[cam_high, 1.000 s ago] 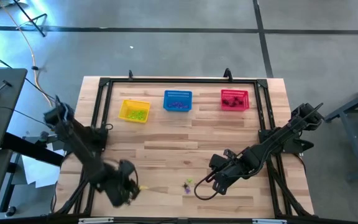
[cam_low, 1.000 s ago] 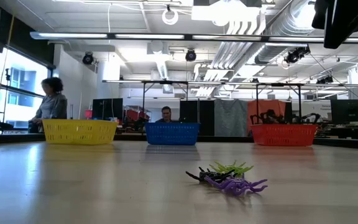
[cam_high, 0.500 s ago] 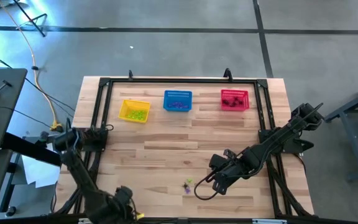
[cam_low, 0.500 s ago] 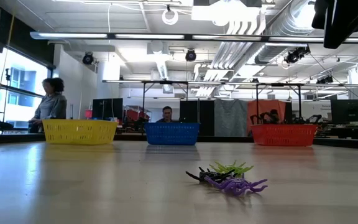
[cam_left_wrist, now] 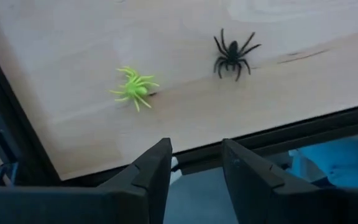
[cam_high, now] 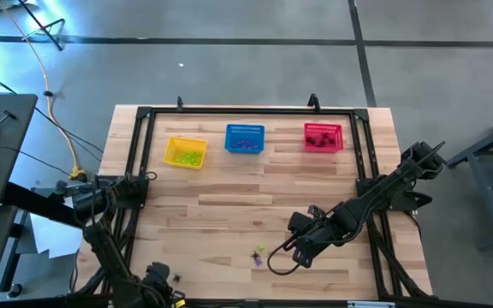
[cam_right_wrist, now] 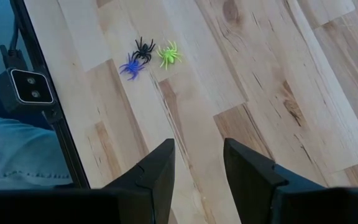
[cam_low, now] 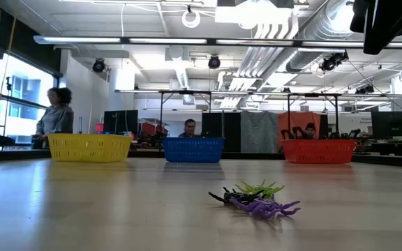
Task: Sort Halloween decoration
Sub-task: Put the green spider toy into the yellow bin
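Note:
Three small spiders, a black one (cam_right_wrist: 143, 45), a purple one (cam_right_wrist: 131, 65) and a yellow-green one (cam_right_wrist: 168, 54), lie bunched on the wooden table near its front edge, where the low view shows them as one cluster (cam_low: 257, 199). My right gripper (cam_right_wrist: 197, 149) hovers open to their right (cam_high: 279, 257), touching nothing. My left gripper (cam_left_wrist: 196, 152) stands open at the table's near left edge (cam_high: 159, 287), pointing down. A yellow-green spider (cam_left_wrist: 134, 89) and a black spider (cam_left_wrist: 232, 53) lie on the wood just beyond its fingertips.
A yellow basket (cam_high: 185, 153), a blue basket (cam_high: 245, 139) and a red basket (cam_high: 323, 137) stand in a row at the table's far side, each with small trinkets inside. A black frame (cam_high: 144, 115) borders the table. People show in the room beyond the table.
My left gripper has swung toward the table's near edge and sunk, rolling at the wrist, and stays open. The spider cluster and my right gripper have kept still.

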`<state>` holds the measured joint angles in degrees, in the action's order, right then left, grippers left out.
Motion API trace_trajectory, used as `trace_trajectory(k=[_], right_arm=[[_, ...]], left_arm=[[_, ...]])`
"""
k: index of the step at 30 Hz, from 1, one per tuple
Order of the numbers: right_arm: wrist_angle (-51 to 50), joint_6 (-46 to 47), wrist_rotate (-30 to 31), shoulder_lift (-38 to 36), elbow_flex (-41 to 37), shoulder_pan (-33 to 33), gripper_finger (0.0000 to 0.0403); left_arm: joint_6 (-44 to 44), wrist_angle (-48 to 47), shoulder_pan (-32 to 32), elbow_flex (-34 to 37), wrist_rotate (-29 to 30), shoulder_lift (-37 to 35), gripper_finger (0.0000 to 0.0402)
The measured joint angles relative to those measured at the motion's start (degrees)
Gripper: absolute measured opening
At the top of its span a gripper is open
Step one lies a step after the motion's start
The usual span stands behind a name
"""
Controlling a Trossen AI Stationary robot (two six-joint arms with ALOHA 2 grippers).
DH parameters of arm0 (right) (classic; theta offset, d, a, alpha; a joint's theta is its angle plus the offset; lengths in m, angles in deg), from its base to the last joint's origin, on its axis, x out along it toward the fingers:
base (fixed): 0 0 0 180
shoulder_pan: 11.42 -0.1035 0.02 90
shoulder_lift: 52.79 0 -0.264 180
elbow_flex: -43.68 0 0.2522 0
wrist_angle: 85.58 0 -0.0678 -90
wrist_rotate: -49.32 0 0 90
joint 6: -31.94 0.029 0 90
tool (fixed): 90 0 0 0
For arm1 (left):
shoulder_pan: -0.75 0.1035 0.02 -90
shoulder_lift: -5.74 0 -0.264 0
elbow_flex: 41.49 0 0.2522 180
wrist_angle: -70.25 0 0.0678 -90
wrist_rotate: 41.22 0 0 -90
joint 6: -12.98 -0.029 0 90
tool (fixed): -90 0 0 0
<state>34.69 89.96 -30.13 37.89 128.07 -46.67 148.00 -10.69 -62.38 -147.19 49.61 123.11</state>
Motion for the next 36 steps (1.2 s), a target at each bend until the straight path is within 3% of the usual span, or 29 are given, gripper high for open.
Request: trace_trajectory(k=[6, 17, 36], right_arm=[[0.2, 0.0, 0.0, 0.0, 0.0, 0.0, 0.0133], [0.4, 0.0, 0.0, 0.0, 0.0, 0.0, 0.0133], [0.5, 0.0, 0.0, 0.0, 0.0, 0.0, 0.0133]], left_arm=[[-0.1, -4.2, 0.0, 0.6, -0.2, 0.0, 0.0142], [-0.1, -2.8, -0.1, 5.3, -2.4, 0.0, 0.0143], [0.9, 11.9, -1.8, 17.0, -1.2, -0.7, 0.0142]])
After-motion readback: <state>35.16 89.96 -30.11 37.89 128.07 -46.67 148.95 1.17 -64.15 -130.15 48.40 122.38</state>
